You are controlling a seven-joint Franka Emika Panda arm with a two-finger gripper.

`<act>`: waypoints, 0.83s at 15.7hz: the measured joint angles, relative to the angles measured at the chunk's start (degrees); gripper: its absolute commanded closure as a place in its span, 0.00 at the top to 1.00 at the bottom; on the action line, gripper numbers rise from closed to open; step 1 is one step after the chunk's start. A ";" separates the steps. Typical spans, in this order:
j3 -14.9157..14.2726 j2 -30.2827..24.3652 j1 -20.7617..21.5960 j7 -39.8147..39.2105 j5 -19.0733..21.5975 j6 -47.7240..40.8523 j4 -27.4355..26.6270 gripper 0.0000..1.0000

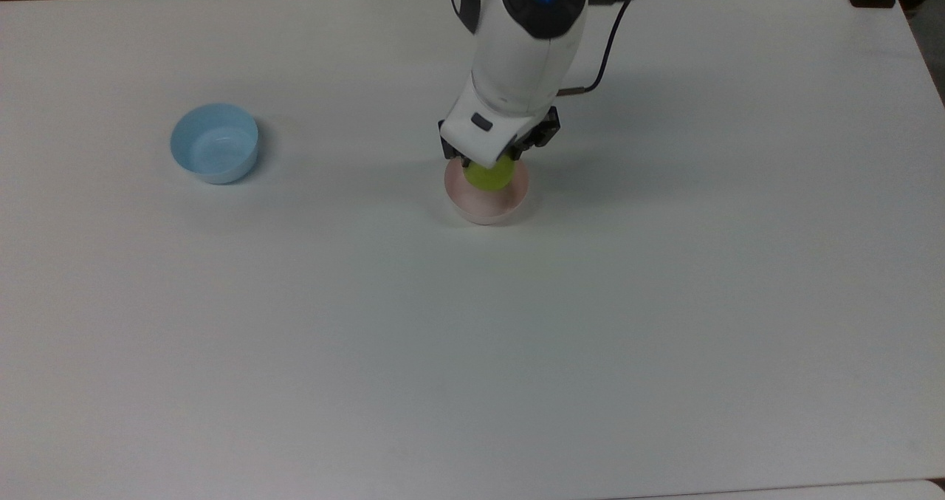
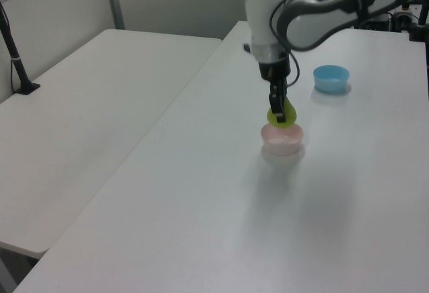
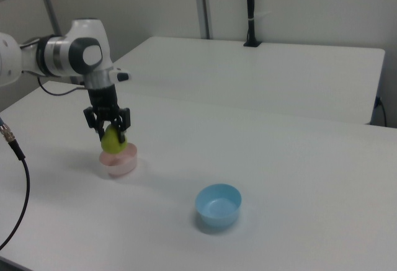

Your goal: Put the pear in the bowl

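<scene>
The gripper (image 3: 111,132) gripped the pear (image 3: 113,140), its fingers closed around it, directly over the pink bowl (image 3: 118,163).
Judging from the left view, the pear (image 2: 282,116) hung just above the rim; lowering slightly before releasing would probably prevent a bounce or tip.
</scene>
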 measured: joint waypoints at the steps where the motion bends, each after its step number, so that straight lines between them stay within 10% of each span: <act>1: 0.15 0.98 0.02 0.00 0.00 0.39 -0.19 0.58; 4: 0.19 3.49 0.04 0.30 -0.02 2.35 -0.30 1.00; 13: -0.01 0.61 -0.92 1.02 -0.05 2.56 0.87 1.00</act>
